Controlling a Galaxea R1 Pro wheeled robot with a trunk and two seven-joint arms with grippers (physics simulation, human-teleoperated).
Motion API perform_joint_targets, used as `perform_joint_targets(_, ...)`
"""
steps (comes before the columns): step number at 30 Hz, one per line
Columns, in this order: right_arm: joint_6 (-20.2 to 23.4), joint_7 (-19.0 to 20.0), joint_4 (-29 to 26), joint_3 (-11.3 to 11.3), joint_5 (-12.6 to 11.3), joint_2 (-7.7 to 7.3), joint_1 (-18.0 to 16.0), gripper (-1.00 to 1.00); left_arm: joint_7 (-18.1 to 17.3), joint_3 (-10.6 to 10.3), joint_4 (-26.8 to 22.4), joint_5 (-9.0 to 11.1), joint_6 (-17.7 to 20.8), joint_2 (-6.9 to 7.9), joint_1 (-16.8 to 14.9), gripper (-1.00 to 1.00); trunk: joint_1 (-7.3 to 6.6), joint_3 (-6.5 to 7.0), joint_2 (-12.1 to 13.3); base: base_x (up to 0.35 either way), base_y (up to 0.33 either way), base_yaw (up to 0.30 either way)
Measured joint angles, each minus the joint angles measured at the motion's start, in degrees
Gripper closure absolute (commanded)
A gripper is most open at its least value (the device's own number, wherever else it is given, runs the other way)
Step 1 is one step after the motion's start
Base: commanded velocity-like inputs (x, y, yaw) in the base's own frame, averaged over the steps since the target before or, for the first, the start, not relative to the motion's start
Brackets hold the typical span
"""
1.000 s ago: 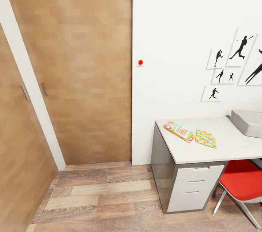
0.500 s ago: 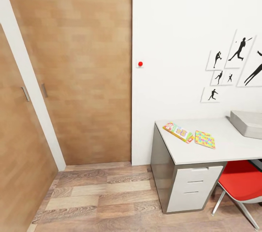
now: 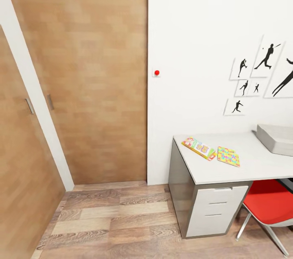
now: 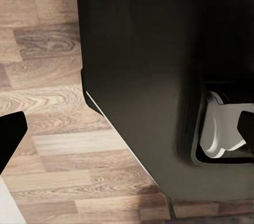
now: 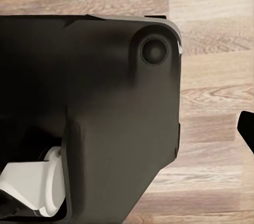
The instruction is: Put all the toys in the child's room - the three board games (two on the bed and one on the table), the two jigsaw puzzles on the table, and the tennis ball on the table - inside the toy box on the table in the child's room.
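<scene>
On the table (image 3: 260, 167) at the right lie one board game (image 3: 199, 147) with a busy printed cover and, beside it, one jigsaw puzzle (image 3: 228, 156). The pale grey toy box (image 3: 276, 139) stands further right on the table, cut off by the picture's edge. The tennis ball and the bed are out of view. My left gripper (image 4: 127, 129) hangs open over the wood floor beside my dark base, its fingertips (image 4: 10, 135) far apart. My right gripper (image 5: 127, 139) also hangs by the base, with one fingertip (image 5: 247, 129) at the picture's edge.
Wooden sliding doors (image 3: 89, 80) fill the left side. A white wall carries a red button (image 3: 156, 72) and baseball silhouette pictures (image 3: 260, 76). Under the table sit a white drawer unit (image 3: 215, 210) and a red chair (image 3: 268, 206). Wood-plank floor lies in front.
The whole head picture has shifted slightly, so the camera moved; the table's things sit a little further left. Nothing on the table has moved.
</scene>
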Motion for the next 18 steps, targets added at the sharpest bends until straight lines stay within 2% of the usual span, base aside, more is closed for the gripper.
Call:
perform_joint_targets(5, 0.01, 0.38, 0.00, -0.03, -0.08, -0.03, 0.00, -1.00, 0.00, 0.01, -0.02, 0.00, 0.00, 0.00, 0.00, -1.00, -1.10, 0.85, 2.01, 0.000, 0.000, -0.191)
perform_joint_targets(18, 0.16, 0.55, 0.00, -0.22, -0.32, -0.64, 0.01, -1.00, 0.00, 0.03, -0.04, 0.00, 0.00, 0.00, 0.00, -1.00, -3.96, 3.18, 7.24, 0.000, 0.000, -0.273)
